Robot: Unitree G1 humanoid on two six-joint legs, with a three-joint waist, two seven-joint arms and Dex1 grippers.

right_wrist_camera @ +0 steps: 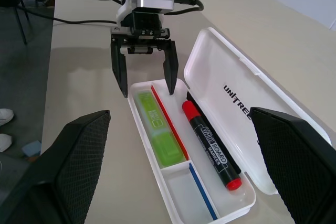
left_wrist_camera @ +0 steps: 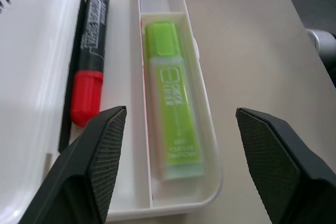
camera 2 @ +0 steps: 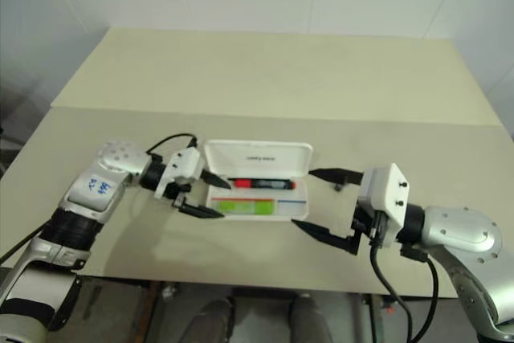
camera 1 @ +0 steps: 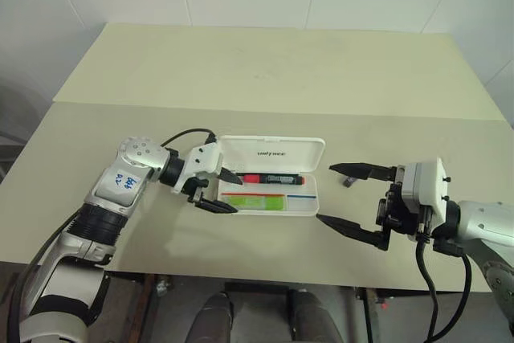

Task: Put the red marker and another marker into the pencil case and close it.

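Green highlighter [left_wrist_camera: 173, 114] between open left claw [left_wrist_camera: 181, 171] fingers, inside pencil case [left_wrist_camera: 202, 103].

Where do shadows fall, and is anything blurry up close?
Left eye view: the left pincer throws a soft shadow on the table beside the pencil case. Left wrist view: the pincer's own fingers look sharp, and the green highlighter is softer.

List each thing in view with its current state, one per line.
pencil case: open, lid tilted back.
red marker: capped, lying in the case's rear compartment.
light green highlighter: capped, lying flat in the front compartment.
left tool: open, empty, at the case's end.
right tool: open wide, empty, clear of the case.
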